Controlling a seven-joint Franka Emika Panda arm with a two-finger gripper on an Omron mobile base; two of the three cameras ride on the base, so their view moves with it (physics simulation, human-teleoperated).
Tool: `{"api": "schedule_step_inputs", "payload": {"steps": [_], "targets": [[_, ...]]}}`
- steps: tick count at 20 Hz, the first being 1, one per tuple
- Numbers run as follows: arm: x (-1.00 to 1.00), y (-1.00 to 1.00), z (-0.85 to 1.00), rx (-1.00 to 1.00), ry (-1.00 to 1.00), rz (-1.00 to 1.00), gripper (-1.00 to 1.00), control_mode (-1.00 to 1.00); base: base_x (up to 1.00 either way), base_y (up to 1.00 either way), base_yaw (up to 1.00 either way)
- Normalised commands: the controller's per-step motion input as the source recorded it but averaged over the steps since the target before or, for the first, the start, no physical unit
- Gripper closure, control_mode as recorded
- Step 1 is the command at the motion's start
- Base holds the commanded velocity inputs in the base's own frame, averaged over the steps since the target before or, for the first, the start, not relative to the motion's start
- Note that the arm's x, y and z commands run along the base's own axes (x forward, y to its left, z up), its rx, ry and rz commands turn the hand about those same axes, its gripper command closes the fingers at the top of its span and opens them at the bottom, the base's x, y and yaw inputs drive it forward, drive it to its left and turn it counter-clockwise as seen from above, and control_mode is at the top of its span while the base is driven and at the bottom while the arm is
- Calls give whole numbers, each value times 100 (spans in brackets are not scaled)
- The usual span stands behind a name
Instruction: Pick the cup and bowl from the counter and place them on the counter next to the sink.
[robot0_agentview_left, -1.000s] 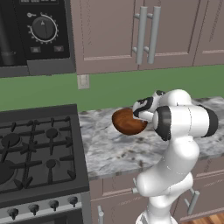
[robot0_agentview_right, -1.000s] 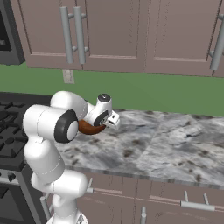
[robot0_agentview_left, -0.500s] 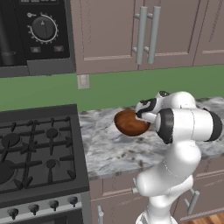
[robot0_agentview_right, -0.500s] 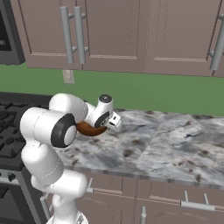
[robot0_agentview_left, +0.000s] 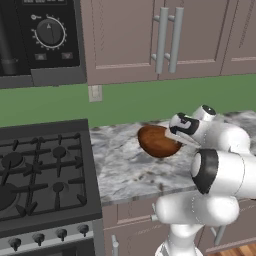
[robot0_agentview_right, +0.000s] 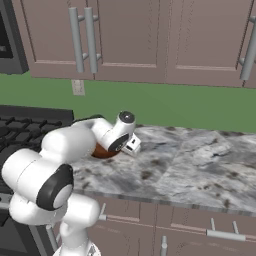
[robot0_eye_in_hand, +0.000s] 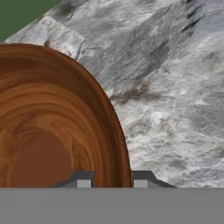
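Reddish-brown and glossy, the bowl hangs slightly tilted above the marbled counter, just right of the black stove. From the left base camera its rounded underside faces down toward the counter and its opening faces up. The hand camera shows the two fingertips straddling the bowl's rim wall, clamped on it, one inside and one outside.

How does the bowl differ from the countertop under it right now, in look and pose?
The bowl is glossy reddish-brown with wood grain; the counter is grey-and-white marbled stone. The bowl is round and curved, the counter flat. The bowl is slightly tilted and held off the surface, its rim pinched by the end effector; the counter lies level.
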Motion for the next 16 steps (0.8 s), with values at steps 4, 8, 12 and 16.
{"api": "schedule_step_inputs", "payload": {"steps": [4, 8, 12, 16], "targets": [[-57, -4, 61, 8, 3, 0, 100, -100, 0, 0, 0], [-63, -3, 58, 0, 11, 0, 100, -100, 0, 0, 0], [-60, 0, 44, 0, 16, 0, 100, -100, 0, 0, 0], [-53, 0, 7, 0, 2, 0, 100, -100, 0, 0, 0]]}}
